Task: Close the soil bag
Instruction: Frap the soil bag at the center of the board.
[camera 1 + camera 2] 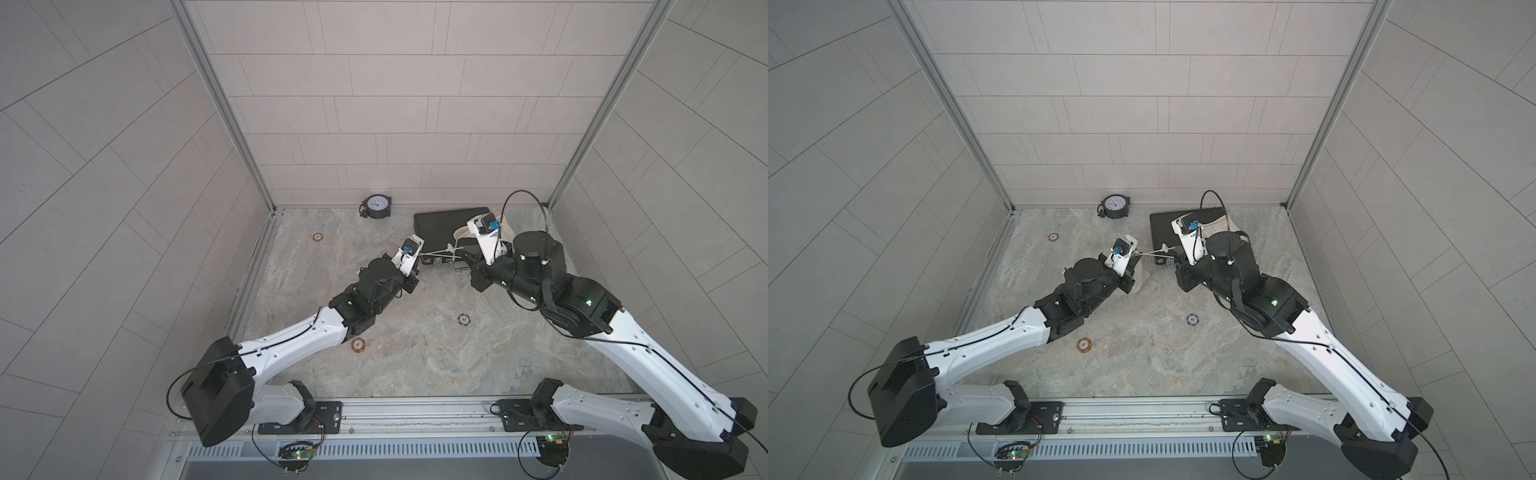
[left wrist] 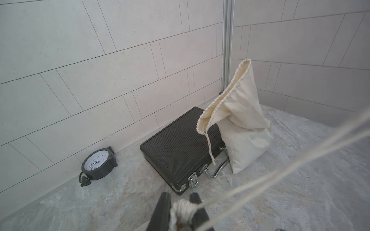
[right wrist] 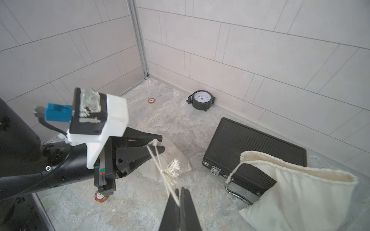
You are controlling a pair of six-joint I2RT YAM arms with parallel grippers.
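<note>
- Firstly, pinches the drawstring (image 3: 164,176) flat between the fully closed jaws of the right gripper (image 3: 181,190), seemingly as an anchor for a pull from the other end.
- Just ahead of that gripper, shows a frayed knot on the cord, then a straight run across to the left gripper (image 3: 160,143).
- Clamps the soil bag's gathered neck in the left gripper, cloth bunched between the fingertips (image 2: 163,204), likely as a stop against slipping under tension.
- Holds the cord stretched taut from one gripper to the other, clear of the floor; reads as a tightening pull under way or about to start.
- Close beside the right gripper, finds another cloth bag (image 3: 300,192): standing, slumped, leaning on the black case (image 3: 254,148), apparently propped there against tipping.
- Has the soil bag's mouth already gathered, so judges the closing under way.
- Traces the held cord to the gathered neck; notes another loose cord end dangling from a corner of the other bag's mouth.
- Just below the left gripper, spots the body of the soil bag, held by its neck.
- Farthest from both grippers, places the round clock (image 3: 201,100) against the back wall and an orange chip (image 3: 151,100) on the floor, well apart from the cord.
</note>
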